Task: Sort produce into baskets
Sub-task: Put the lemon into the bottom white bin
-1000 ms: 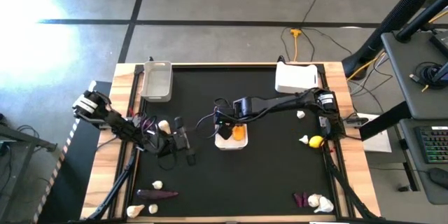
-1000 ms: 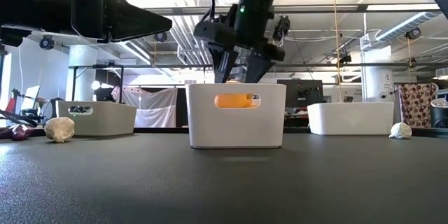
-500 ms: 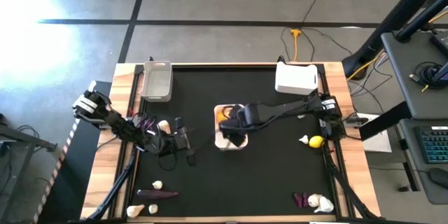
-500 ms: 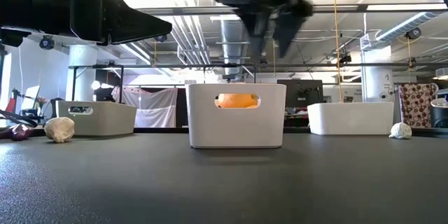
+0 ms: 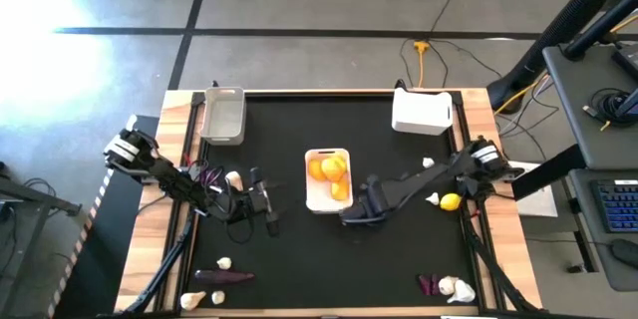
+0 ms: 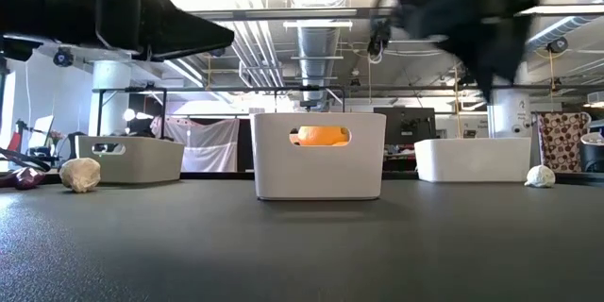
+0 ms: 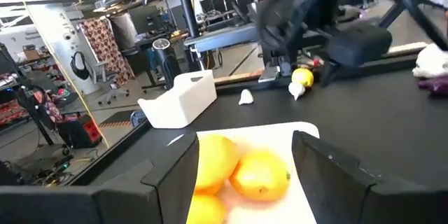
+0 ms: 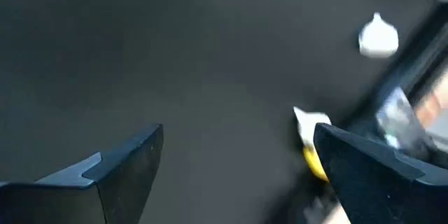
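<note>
A white basket [image 5: 327,199] in the middle of the table holds several yellow-orange round fruits [image 5: 329,168]; they also show in the left wrist view [image 7: 259,175]. My right gripper [image 5: 357,213] is open and empty just right of the basket's near end, above bare mat [image 8: 238,140]. My left gripper [image 5: 267,205] is open and empty left of that basket, pointing at it [image 7: 241,182]. A grey basket [image 5: 222,115] stands far left and a second white basket [image 5: 421,112] far right. A yellow fruit [image 5: 451,200] and a white bulb [image 5: 433,198] lie on the mat at the right.
Loose pieces lie on the mat: a bulb [image 5: 428,163] at the right, a bulb [image 5: 233,178] and a purple piece [image 5: 209,172] by my left arm, a purple vegetable [image 5: 224,277] and bulbs [image 5: 224,263] near left, and a purple piece [image 5: 429,284] with a bulb [image 5: 454,287] near right.
My right gripper has risen from over the middle basket and swung toward the table's near right, ending beside the basket's near end. The fruits in the basket, hidden under it before, now show from above.
</note>
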`<state>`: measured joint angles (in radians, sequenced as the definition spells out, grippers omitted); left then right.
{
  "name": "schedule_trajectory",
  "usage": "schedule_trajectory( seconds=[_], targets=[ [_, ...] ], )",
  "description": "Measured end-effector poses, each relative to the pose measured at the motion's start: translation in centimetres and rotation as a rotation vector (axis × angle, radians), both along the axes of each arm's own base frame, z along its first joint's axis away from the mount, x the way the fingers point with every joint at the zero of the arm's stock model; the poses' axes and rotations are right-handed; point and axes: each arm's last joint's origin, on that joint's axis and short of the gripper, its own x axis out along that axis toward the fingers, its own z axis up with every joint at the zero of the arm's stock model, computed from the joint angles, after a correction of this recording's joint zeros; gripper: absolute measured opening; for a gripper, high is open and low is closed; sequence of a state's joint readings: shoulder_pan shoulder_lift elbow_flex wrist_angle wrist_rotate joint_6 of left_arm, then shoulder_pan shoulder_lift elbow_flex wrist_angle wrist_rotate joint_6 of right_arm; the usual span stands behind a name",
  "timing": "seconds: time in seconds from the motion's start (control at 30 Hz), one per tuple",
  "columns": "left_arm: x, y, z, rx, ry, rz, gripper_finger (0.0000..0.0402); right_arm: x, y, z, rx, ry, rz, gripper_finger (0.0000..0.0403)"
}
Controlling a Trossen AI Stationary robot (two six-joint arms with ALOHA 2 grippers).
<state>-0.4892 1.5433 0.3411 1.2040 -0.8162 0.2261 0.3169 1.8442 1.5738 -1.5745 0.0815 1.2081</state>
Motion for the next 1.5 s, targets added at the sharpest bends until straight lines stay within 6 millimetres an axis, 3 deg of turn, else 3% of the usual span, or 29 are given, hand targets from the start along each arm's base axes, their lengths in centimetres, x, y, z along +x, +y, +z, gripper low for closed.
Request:
schedule_trajectory(
  seconds=[0.37,0.6,0.77,1.2,1.5],
  targets=[
    [0.4,-0.1,-0.2,0.014,0.011,-0.036,0.0212,-7.7,1.0,-4.6,0.266,0.376,0.121,0.0361],
    [0.9,-0.2,0.2,0.028,0.004,-0.029,0.0212,-10.6,0.1,-7.3,0.367,0.553,0.381,0.0361],
    [0.9,0.0,0.2,0.042,0.011,-0.023,0.0212,-12.2,-0.8,-8.7,0.381,0.640,0.450,0.0361],
    [2.4,0.2,-1.1,0.059,0.052,0.012,0.0212,-13.5,-1.6,-11.9,0.375,0.550,0.509,0.0359],
    [3.7,-0.4,-1.2,0.070,0.058,0.012,0.0212,-13.5,-1.6,-12.1,0.360,0.529,0.503,0.0290]
  ],
)
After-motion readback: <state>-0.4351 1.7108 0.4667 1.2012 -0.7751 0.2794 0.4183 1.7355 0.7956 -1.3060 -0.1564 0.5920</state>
